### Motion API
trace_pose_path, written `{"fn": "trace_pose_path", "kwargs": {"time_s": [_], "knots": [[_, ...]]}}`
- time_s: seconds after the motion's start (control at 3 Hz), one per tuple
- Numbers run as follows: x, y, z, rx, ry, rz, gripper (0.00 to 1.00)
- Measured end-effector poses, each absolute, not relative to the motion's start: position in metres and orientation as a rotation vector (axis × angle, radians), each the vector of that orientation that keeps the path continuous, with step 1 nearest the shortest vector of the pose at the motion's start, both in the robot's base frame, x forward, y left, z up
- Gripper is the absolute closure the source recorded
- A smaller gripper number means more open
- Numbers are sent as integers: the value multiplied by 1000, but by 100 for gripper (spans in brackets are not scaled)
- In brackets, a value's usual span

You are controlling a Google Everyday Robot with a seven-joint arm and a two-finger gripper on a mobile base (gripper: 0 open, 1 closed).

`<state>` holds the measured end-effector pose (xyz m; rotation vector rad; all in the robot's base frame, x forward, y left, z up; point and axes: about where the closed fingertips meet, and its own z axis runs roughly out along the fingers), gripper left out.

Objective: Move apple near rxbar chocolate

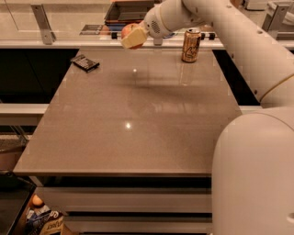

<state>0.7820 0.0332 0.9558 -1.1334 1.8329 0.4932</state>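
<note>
My gripper (132,36) is shut on the red-orange apple (127,30) and holds it in the air above the far edge of the table, left of its middle. One cream-coloured finger (134,39) covers the front of the apple. The rxbar chocolate (85,62), a flat dark wrapper, lies on the table near the far left corner, to the left of the gripper and lower in view.
A gold-brown drink can (191,45) stands upright at the far right of the grey table (138,124). My white arm fills the right side and lower right corner. A counter with a dark tray (131,11) runs behind the table. Snack packages (43,220) lie at the lower left.
</note>
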Motion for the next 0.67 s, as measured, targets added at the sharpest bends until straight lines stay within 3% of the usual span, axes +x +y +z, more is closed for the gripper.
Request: {"fn": "trace_pose_path", "kwargs": {"time_s": [0.33,0.67], "knots": [[768,67,938,-1108,1835,477,100],[768,67,938,-1108,1835,477,100]]}}
